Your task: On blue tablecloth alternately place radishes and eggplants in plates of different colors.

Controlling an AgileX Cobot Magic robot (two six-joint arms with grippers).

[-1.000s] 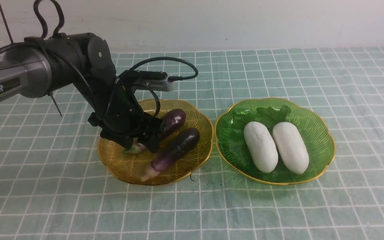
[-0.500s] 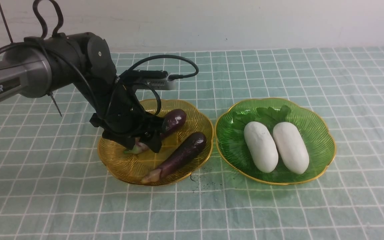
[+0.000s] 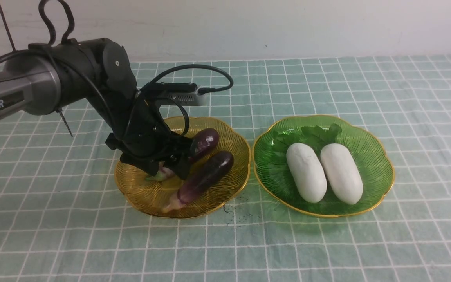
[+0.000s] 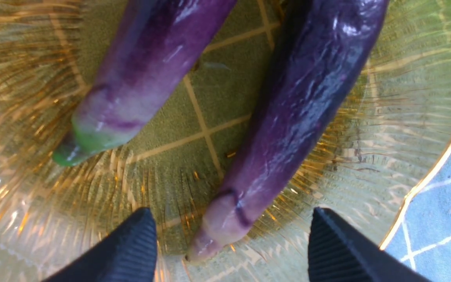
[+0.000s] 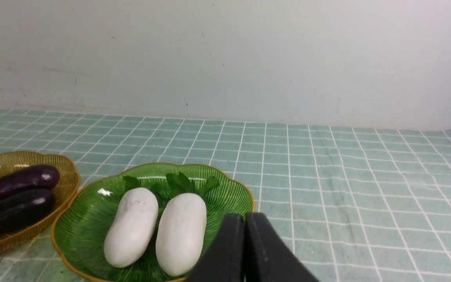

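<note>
Two dark purple eggplants (image 3: 206, 176) (image 3: 204, 141) lie side by side in the amber plate (image 3: 139, 192) on the blue tablecloth (image 3: 327, 243). My left gripper (image 3: 166, 168) hangs low over that plate, open. In the left wrist view the nearer eggplant's (image 4: 300, 102) pale stem end lies between the spread fingertips (image 4: 143, 219), which do not touch it. Two white radishes (image 3: 306, 172) (image 3: 341, 173) with green leaves rest in the green plate (image 3: 370, 156). The right gripper (image 5: 245, 223) shows only in its wrist view, shut on nothing, back from the green plate (image 5: 80, 219).
A white wall (image 3: 288, 27) closes the far side of the cloth. The left arm's cable (image 3: 210, 74) loops above the amber plate. Dark specks (image 3: 233, 211) lie on the cloth between the two plates' front rims.
The nearer eggplant rolled out toward the amber plate's right rim, then back beside the other one. The left gripper stayed open and kept its height.
</note>
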